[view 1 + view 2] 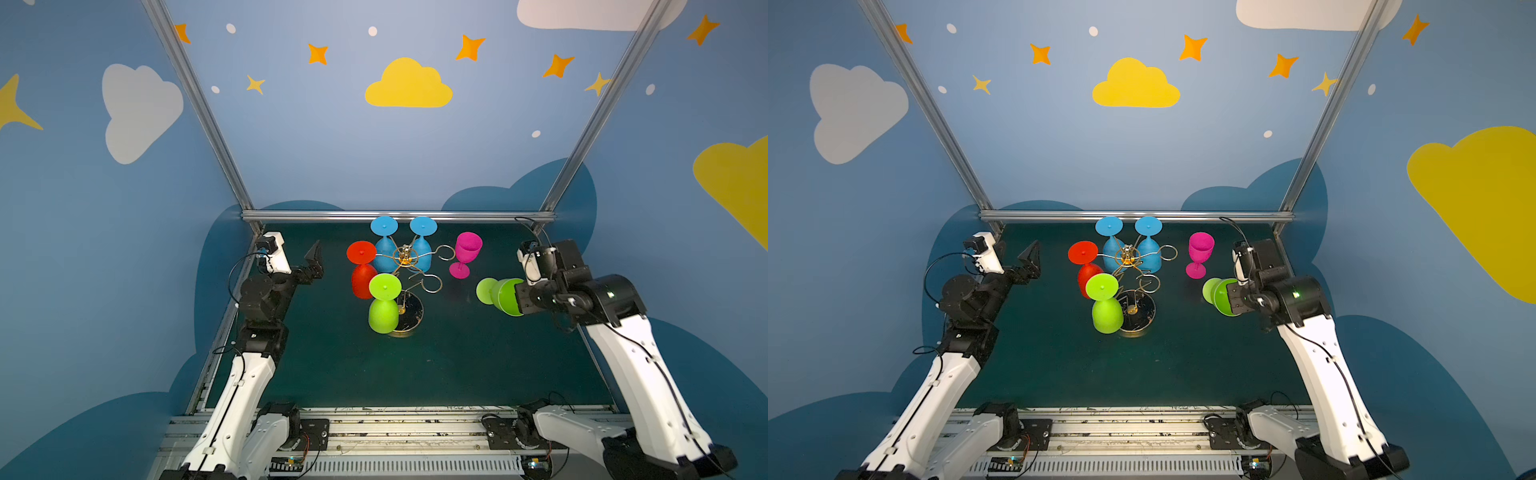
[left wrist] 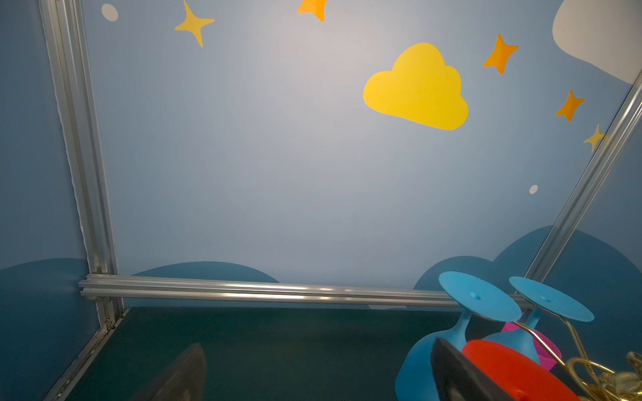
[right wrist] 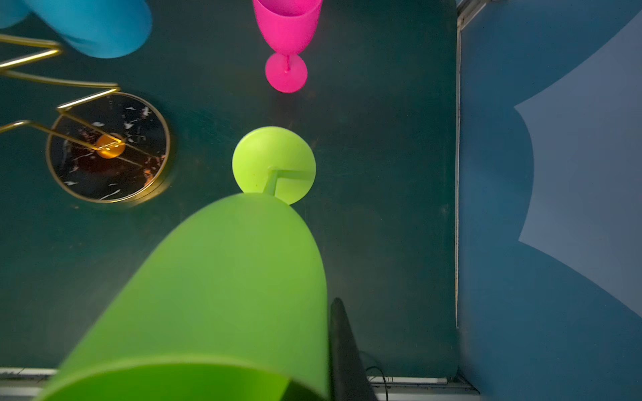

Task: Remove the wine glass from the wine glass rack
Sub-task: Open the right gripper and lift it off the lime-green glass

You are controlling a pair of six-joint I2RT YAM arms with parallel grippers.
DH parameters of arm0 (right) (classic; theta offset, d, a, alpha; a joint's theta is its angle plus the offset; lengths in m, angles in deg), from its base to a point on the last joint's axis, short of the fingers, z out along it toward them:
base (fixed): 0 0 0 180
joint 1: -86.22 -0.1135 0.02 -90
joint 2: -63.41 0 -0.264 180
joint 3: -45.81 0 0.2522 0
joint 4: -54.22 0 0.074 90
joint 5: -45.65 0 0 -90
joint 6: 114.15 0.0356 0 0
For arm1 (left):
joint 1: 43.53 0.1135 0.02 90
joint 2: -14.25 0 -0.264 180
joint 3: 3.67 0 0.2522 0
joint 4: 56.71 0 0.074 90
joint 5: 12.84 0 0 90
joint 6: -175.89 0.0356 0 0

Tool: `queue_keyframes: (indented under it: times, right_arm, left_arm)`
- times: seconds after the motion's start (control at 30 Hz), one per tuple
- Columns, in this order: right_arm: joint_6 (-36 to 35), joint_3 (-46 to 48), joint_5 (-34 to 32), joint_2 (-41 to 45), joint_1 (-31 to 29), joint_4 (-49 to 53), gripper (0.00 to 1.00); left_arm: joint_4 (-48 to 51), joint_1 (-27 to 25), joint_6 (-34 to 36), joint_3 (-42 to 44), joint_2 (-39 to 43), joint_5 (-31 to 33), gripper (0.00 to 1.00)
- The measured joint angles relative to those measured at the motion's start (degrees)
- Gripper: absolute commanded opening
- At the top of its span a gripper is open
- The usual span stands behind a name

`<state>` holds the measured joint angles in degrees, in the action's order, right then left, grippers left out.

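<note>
While the right claw is gripping a green wine glass by its rim, that glass is tilting almost onto its side, off the wine glass rack and to its right, near an upright pink glass standing on the worktop. The left claw is gaping wide left of the rack, touching nothing. Two blue glasses, a red glass and a second green glass are hanging upside down from the rack.

Lime green wine glass lies sideways in the right gripper, rim wall apparently pinched, foot pointing away from it. Gold wire rack stands upright to the left of that foot, with four other glasses hanging upside down.
</note>
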<state>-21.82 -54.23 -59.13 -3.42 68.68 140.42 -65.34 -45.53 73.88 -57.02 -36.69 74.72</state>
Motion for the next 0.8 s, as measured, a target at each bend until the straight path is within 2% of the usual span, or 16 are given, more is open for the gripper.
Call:
queue_keyframes:
  times: [0.17, 0.3, 0.53, 0.8]
  right_arm:
    - [-1.8, -0.7, 3.6, -7.8, 7.8, -3.4, 0.0]
    - [-2.4, -2.7, 5.0, -14.9, 11.5, -6.6, 0.0]
    - [-2.6, -13.3, 4.7, -29.8, 13.6, -9.6, 0.0]
    - [-3.5, -23.0, 4.5, -41.8, 14.7, -9.8, 0.0]
  left_arm:
    - [0.0, 0.0, 0.2, 0.0, 0.1, 1.0, 1.0]
    - [0.0, 0.0, 0.2, 0.0, 0.1, 1.0, 1.0]
    - [0.0, 0.0, 0.1, 0.3, 0.0, 2.1, 1.0]
    - [0.1, 0.0, 0.2, 0.7, 0.7, 2.4, 1.0]
